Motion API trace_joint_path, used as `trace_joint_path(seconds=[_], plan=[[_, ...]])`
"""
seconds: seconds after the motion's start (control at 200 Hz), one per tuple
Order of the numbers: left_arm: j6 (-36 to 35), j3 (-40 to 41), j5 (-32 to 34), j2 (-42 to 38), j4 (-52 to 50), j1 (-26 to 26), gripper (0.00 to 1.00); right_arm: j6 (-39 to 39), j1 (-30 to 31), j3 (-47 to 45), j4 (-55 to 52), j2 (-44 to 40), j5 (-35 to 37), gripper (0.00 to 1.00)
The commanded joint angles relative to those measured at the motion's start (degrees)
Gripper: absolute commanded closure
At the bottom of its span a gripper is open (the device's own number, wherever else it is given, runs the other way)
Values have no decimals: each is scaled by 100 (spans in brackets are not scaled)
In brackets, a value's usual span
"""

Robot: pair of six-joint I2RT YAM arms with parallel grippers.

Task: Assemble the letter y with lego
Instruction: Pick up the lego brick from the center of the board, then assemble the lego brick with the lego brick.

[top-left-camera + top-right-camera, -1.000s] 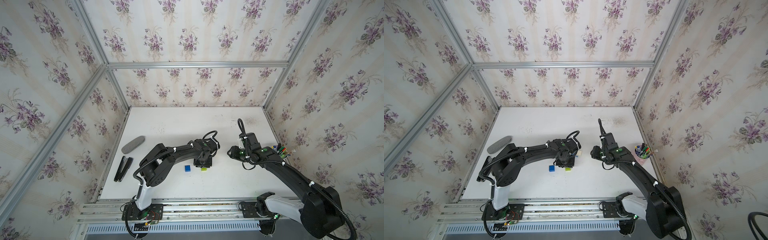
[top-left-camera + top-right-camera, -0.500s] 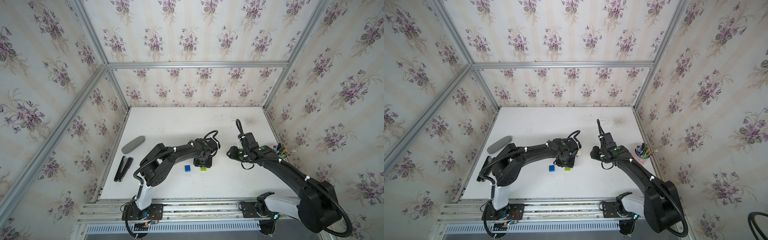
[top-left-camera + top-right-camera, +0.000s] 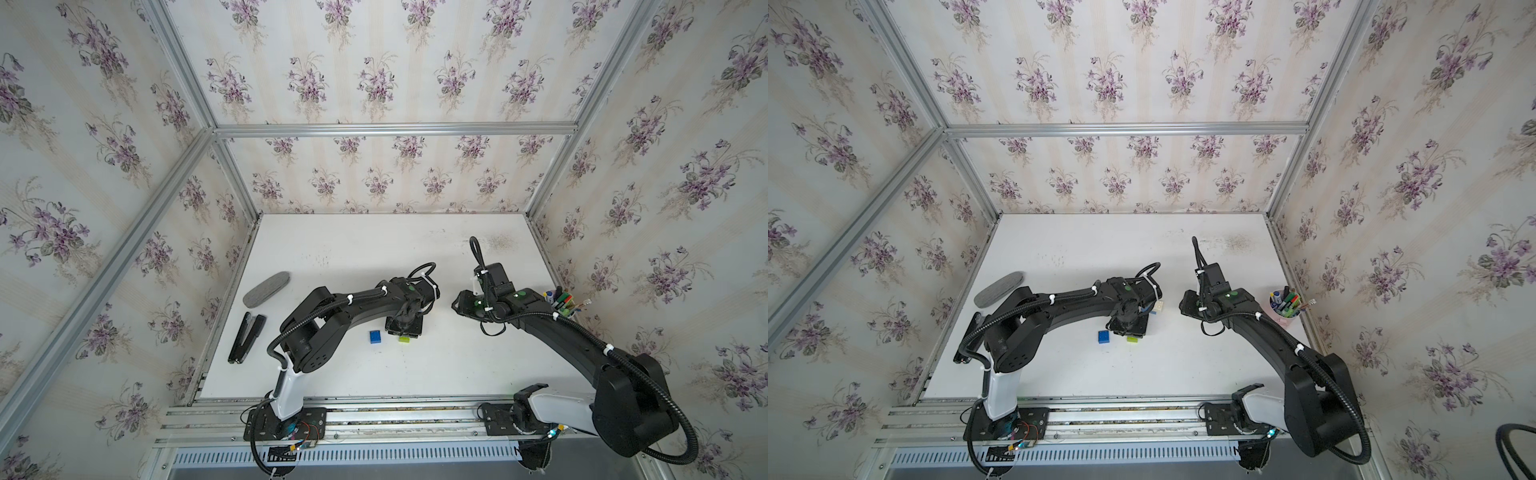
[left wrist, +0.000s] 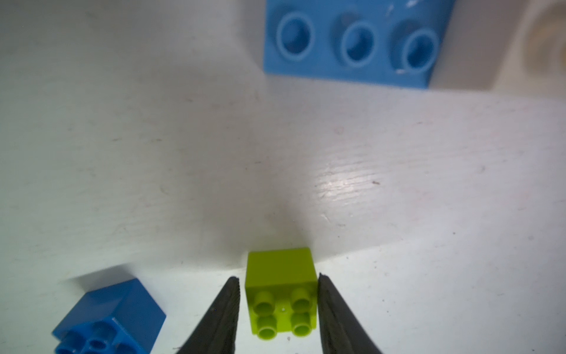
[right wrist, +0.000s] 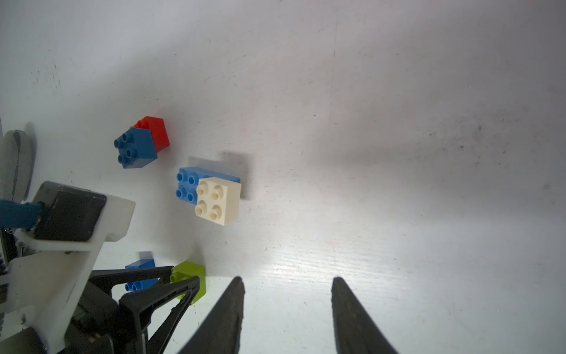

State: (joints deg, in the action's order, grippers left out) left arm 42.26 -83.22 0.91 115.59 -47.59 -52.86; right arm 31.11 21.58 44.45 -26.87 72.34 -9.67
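**Left wrist view: pincer straddles the lime brick**

The left pincer [image 4: 278, 275] stands released around the lime green brick [image 4: 280, 294]. One finger touches the brick's side and a sliver of gap shows at the other. The brick rests on the counter [image 3: 374, 249], midway between the side edges and nearer the front edge. A dark blue brick [image 4: 110, 318] lies just beside it, not touching. Farther toward the back edge lies the light blue brick [image 4: 352, 43], with the cream brick [image 5: 218, 200] stacked on one end. Near those, a second dark blue brick [image 5: 136, 147] touches the red brick [image 5: 159, 131]. The right pincer [image 5: 288, 280] is released over bare counter with nothing between its fingers.
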Motion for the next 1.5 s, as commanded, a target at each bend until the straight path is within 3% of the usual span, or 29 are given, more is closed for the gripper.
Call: trace_joint_path(seconds=[0.0, 0.1, 0.37, 0.699, 0.974, 1.499], plan=[[-58, 9, -63, -28, -145, -5, 62, -9, 4, 26, 83, 36, 11, 52], [-95, -10, -73, -28, -145, -5, 69, 6, 4, 25, 103, 58, 9, 52], [-387, -160, 44, -195, -226, 129, 76, -18, 4, 41, 180, 145, -51, 52], [-1276, -1466, -91, 270, -820, 682, 77, 206, 4, -65, 263, 14, -37, 53], [-1509, -2205, -212, 850, -1029, 950, 78, 333, 1, -120, 226, -123, 81, 53], [-1486, -2565, -401, 1297, -1141, 1011, 81, 322, 3, -42, 178, -53, 142, 54]])
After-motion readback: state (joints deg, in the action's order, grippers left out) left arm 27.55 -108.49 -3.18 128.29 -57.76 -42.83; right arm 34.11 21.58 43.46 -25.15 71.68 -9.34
